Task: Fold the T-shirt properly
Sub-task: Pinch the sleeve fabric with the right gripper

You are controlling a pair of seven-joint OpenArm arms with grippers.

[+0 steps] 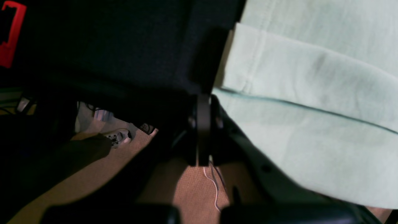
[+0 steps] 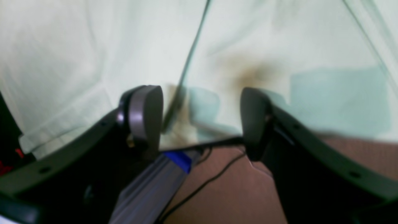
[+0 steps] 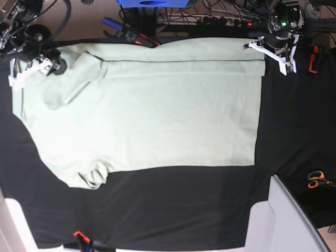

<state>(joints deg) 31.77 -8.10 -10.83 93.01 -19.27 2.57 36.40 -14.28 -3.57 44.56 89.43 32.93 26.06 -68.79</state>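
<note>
mint t-shirt [image 3: 152, 110] spread flat on the black table [image 3: 294, 121], long axis left to right in the base view.
sleeves lie at that view's left, hem at its right; no readable writing. left claw [image 1: 203, 102] pressed together at the hem corner; right claw [image 2: 202, 119] spread over the cloth.

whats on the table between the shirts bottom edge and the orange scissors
Base view: only bare black table cloth lies between the T-shirt hem and the orange-handled scissors; nothing else sits on that stretch.
</note>
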